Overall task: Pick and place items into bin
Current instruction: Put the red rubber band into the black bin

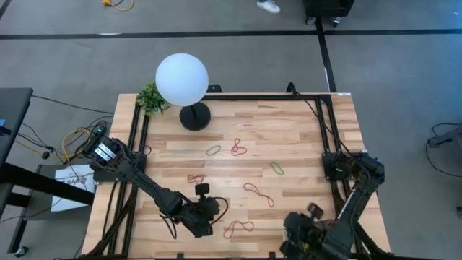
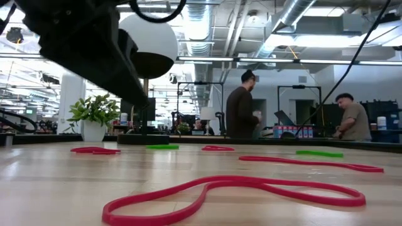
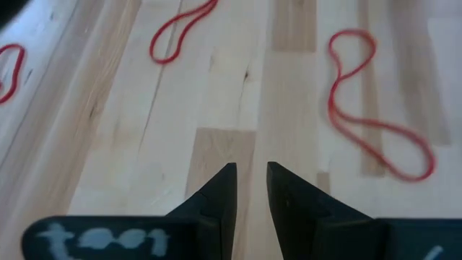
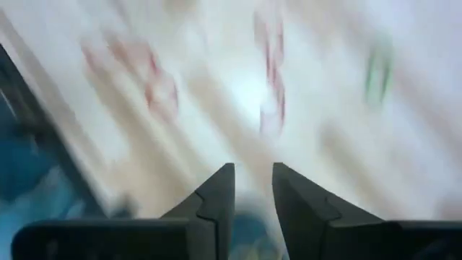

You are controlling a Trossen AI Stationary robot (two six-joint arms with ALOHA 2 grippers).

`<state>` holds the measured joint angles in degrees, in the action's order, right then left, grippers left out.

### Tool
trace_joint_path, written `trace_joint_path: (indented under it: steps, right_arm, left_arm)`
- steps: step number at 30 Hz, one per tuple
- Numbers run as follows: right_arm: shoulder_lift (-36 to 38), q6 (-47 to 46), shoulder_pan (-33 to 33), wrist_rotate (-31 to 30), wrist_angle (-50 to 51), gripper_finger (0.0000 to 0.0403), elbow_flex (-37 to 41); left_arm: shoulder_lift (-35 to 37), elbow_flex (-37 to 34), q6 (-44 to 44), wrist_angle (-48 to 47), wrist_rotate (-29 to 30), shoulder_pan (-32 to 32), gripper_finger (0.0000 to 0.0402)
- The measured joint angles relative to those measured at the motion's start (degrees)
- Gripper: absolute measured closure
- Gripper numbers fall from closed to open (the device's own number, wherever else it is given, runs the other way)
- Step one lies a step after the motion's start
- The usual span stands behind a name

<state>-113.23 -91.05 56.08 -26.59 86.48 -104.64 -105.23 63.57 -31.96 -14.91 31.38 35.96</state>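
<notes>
Table (image 1: 303, 144): wooden, rubber bands scattered over middle and near edge; bin not in view.

Left arm stretched low across near side, left gripper (image 1: 204, 217) fingers nearly pressed together, thin gap, holding nothing.

Nearest red band (image 1: 238, 229) lies just beside it, toward right arm, long axis roughly along table's near edge.

Right gripper (image 1: 307, 224) hovers at near edge, narrow gap, empty; farther from that band than left.
</notes>
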Motion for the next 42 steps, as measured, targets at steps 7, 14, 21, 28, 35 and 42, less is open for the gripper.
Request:
trace_joint_path:
  steps: [7, 14, 21, 28, 35, 42]
  right_arm:
    - [-0.5, 9.5, -1.4, -32.1, -0.3, 0.0316, 0.5]
    - [-0.5, 11.9, -5.5, -31.7, -3.4, 0.0316, 0.7]
    - [-0.5, 8.9, -9.2, -23.9, -3.3, 0.0316, 0.7]
    - [-0.5, 5.5, -8.8, -20.7, -0.5, 0.0316, 0.7]
    - [-0.5, 3.8, -7.6, -20.8, -0.6, 0.0316, 0.7]
    - [-0.5, 3.4, -6.5, -21.3, -1.3, 0.0316, 0.7]
  left_arm:
    - [0.0, 0.0, 0.1, 3.0, -0.5, -1.1, 0.0334]
    - [0.2, 0.0, 0.9, -2.8, 4.0, -1.6, 0.0334]
    - [1.5, 0.5, -3.8, -15.0, 4.4, -5.4, 0.0334]
    - [5.2, -0.3, -8.6, -33.2, 2.6, -9.9, 0.0334]
    - [6.3, -8.1, -4.7, -22.9, -10.7, -13.1, 0.0334]
    - [6.9, -12.8, -3.8, -14.6, -13.1, -14.1, 0.0334]
